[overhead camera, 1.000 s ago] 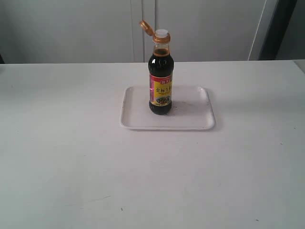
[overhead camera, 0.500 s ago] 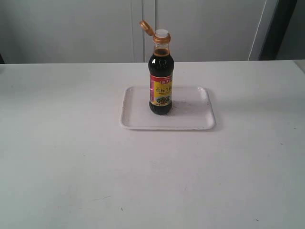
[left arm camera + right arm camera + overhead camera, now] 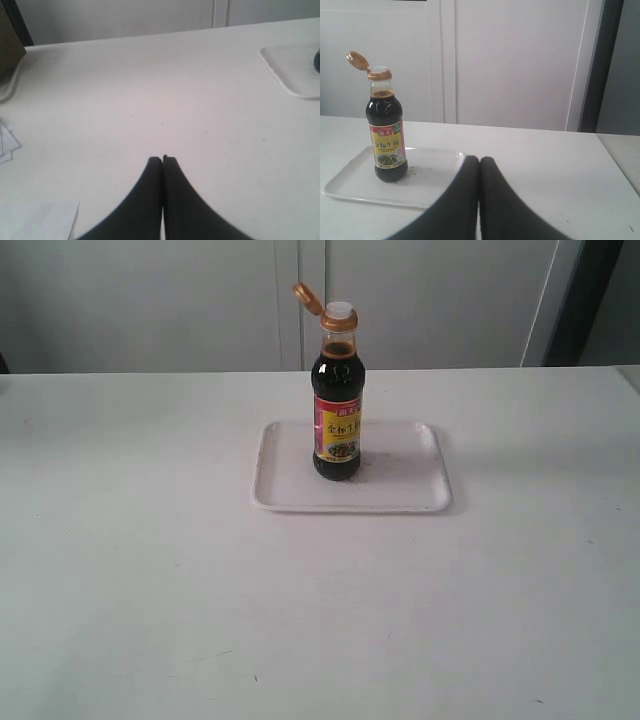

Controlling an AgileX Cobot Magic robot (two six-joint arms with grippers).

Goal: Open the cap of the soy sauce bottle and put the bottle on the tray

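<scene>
The soy sauce bottle point(image 3: 338, 400) stands upright on the white tray point(image 3: 400, 490) in the middle of the table. Its golden-tan cap point(image 3: 307, 296) is flipped open and hangs to one side of the white spout. The right wrist view shows the same bottle point(image 3: 386, 135), open cap point(image 3: 358, 61) and tray point(image 3: 350, 185). My right gripper point(image 3: 479, 159) is shut and empty, well away from the bottle. My left gripper point(image 3: 162, 159) is shut and empty over bare table, with a corner of the tray point(image 3: 287, 67) far off. Neither arm shows in the exterior view.
White cabinet doors point(image 3: 300, 300) stand behind the table. The left wrist view shows sheets of paper point(image 3: 35, 220) and a dark object point(image 3: 9, 45) near one table edge. The table's right edge point(image 3: 615, 160) runs well to the right of the right gripper.
</scene>
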